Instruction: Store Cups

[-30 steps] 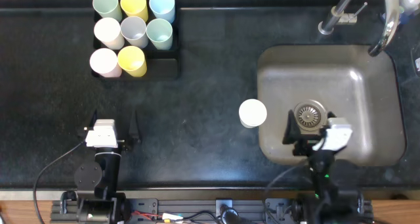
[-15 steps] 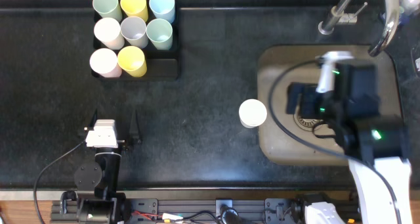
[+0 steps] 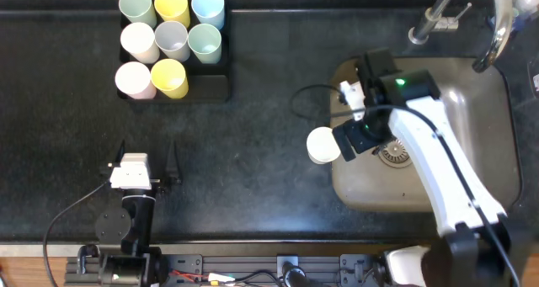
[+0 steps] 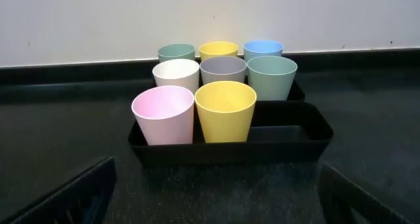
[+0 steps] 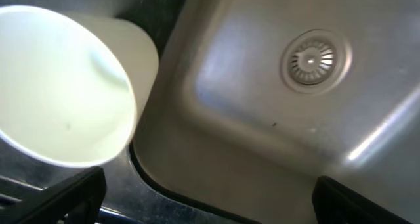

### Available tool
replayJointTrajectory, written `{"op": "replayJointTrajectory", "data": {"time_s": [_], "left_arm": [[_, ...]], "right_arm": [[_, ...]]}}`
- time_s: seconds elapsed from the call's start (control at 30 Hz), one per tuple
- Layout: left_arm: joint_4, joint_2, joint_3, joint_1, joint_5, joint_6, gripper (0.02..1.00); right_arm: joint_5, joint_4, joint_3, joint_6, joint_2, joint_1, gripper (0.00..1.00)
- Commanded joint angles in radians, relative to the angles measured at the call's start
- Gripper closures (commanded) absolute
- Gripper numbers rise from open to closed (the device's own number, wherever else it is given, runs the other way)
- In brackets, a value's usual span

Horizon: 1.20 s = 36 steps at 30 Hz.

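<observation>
The white cup (image 3: 324,145) stands upright on the black countertop (image 3: 253,152) at the steel sink's (image 3: 497,144) left rim, just beside the right gripper (image 3: 352,140), whose fingers spread wide and hold nothing; the cup-filled tray (image 3: 210,87) sits near the countertop's far left corner.

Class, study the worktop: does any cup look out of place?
Yes. One white cup stands alone on the counter beside the sink, far from the black tray, where eight cups sit with one corner space left bare.
</observation>
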Motion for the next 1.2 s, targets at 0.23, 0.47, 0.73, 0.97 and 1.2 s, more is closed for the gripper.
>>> {"op": "replayJointTrajectory", "data": {"time_s": [0.23, 0.47, 0.73, 0.97, 1.2], "left_arm": [[-0.002, -0.008, -0.002, -0.002, 0.010, 0.019, 0.020], [-0.002, -0.008, -0.002, -0.002, 0.010, 0.019, 0.020], [-0.002, -0.008, -0.002, -0.002, 0.010, 0.019, 0.020], [-0.002, -0.008, -0.002, -0.002, 0.010, 0.019, 0.020], [-0.002, -0.008, -0.002, -0.002, 0.010, 0.019, 0.018]], "right_arm": [[-0.127, 0.011, 0.143, -0.060, 0.083, 0.016, 0.003], [-0.126, 0.011, 0.169, -0.061, 0.164, 0.024, 0.001], [-0.097, 0.022, 0.169, -0.065, 0.219, 0.024, 0.027], [-0.080, 0.021, 0.169, -0.066, 0.224, 0.024, 0.187], [-0.098, 0.021, 0.159, -0.066, 0.225, 0.027, 0.958]]}}
